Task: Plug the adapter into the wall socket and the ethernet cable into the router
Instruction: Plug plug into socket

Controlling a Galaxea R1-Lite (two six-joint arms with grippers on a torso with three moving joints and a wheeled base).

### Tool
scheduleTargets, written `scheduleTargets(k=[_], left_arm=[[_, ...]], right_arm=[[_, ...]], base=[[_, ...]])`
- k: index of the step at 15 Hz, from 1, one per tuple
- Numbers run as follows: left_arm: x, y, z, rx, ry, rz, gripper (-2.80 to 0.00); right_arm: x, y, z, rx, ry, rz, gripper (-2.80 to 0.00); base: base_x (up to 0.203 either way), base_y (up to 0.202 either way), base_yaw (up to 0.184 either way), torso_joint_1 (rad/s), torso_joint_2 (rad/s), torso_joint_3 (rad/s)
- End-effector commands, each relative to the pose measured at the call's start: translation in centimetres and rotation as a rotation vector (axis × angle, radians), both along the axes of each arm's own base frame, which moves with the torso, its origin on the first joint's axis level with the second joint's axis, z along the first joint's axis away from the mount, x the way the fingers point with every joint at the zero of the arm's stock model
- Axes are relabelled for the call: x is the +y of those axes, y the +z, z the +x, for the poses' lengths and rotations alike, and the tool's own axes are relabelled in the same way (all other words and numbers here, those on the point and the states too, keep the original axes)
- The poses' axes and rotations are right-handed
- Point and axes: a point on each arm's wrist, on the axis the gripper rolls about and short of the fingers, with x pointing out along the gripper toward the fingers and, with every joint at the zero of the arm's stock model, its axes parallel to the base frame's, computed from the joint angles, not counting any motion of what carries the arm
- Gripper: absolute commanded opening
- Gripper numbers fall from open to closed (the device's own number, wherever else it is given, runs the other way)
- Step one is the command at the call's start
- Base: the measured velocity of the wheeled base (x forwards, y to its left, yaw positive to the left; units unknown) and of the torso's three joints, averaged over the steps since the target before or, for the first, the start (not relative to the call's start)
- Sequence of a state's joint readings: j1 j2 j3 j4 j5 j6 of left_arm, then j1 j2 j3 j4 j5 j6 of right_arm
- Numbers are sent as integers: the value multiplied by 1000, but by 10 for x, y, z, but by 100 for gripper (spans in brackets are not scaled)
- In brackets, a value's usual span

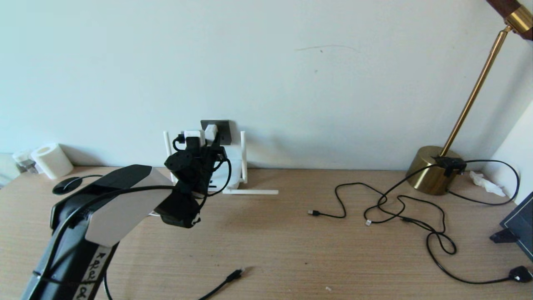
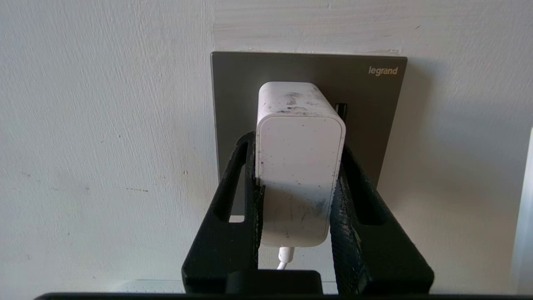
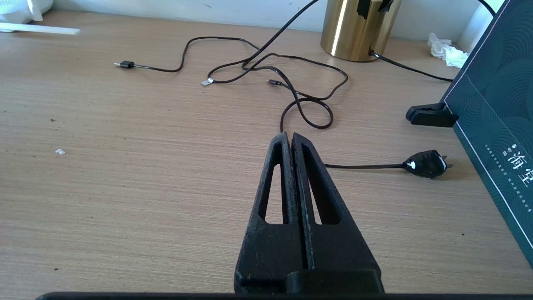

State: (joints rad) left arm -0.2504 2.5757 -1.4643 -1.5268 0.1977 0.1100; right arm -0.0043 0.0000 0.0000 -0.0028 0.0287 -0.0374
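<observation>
Left wrist view shows the left gripper (image 2: 297, 166) pinching the adapter (image 2: 300, 162), one black finger on each side of the white block. The adapter is pressed up against the wall socket (image 2: 374, 108), a dark grey plate on the white wall. A thin white cord (image 2: 285, 256) hangs from the bottom of the adapter.

In the head view, the left arm reaches out to the wall, and the router (image 1: 235, 166) sits on the table (image 1: 291, 250) just below the socket, with its white stick antennas poking up and one lying flat. The ethernet cable (image 1: 227, 281) lies near the front edge of the table, well apart from the router.

The right gripper (image 3: 289, 141) has its fingers pressed together, holding nothing, and hovers over the table. Thin black cords (image 3: 258, 71) curl near a gold lamp base (image 3: 358, 29). A black plug (image 3: 427, 163) lies beside a dark box (image 3: 491, 121).
</observation>
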Motion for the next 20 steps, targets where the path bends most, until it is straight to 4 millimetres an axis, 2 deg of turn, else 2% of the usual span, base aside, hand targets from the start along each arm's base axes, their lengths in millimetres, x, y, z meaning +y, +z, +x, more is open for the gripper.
scheduleTargets(k=[1,5,10,11,20], left_arm=[[1,-6,1,11,5,2,-280],[3,-13,3,25,11,4,-280],[4,-9,2,16,11,2,-280],[4,-7,2,13,11,1,0],[3,13,-2,-27,10,-20,0]], right_arm=[[0,0,0,1,0,-1,-280],[0,0,0,1,0,-1,-280],[0,0,0,1,1,-1,-280],[0,0,0,1,0,-1,-280],[0,0,0,1,0,-1,-280]], base=[[0,0,0,0,0,0],[0,0,0,0,0,0],[0,0,0,0,0,0],[0,0,0,0,0,0],[0,0,0,0,0,0]])
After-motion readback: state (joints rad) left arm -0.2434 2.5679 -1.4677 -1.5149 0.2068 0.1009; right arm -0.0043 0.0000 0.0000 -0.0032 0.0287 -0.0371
